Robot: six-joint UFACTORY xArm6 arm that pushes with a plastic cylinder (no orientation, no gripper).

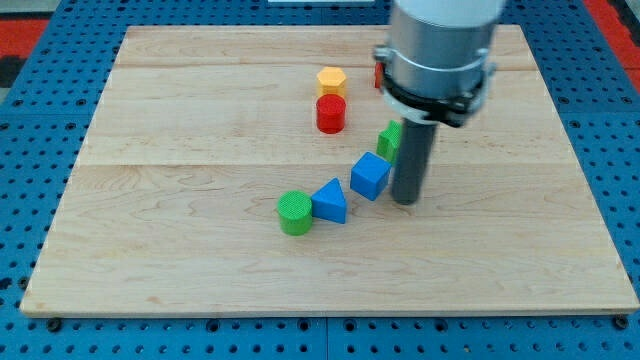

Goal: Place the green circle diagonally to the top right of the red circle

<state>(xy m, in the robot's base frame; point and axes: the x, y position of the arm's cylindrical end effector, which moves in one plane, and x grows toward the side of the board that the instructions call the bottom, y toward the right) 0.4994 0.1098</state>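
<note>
1. Near the surface's (150, 260) middle, towards the view's right, your tip (404, 203) stands just beside the blue cube (369, 175), on that cube's right. Behind the rod a second green block (389, 139) peeks out, shape unclear, and a red piece (379, 76) is mostly hidden by the arm housing.
2. No gripper on this rig, so nothing is spread or pinching; you only have the bare rod.
3. Look at your target: the green circle (295, 213) sits low, touching or nearly touching the blue triangle (331, 202), well apart from the tip.
4. Up top, the red circle (331, 114) waits just below the yellow hexagon (332, 80).
5. Risk one: travelling left from here, you plough the blue cube into the triangle, and the chain shoves the green circle off course.
6. Risk two: pushing the green circle straight up the view drives it into the red circle, shifting your reference and the hexagon with it.
7. Risk three: a round block rolls off the rod on an off-centre push, so it may slip sideways.
8. Risk four: the goal spot up-right of red is crowded by the mostly hidden red piece.
</note>
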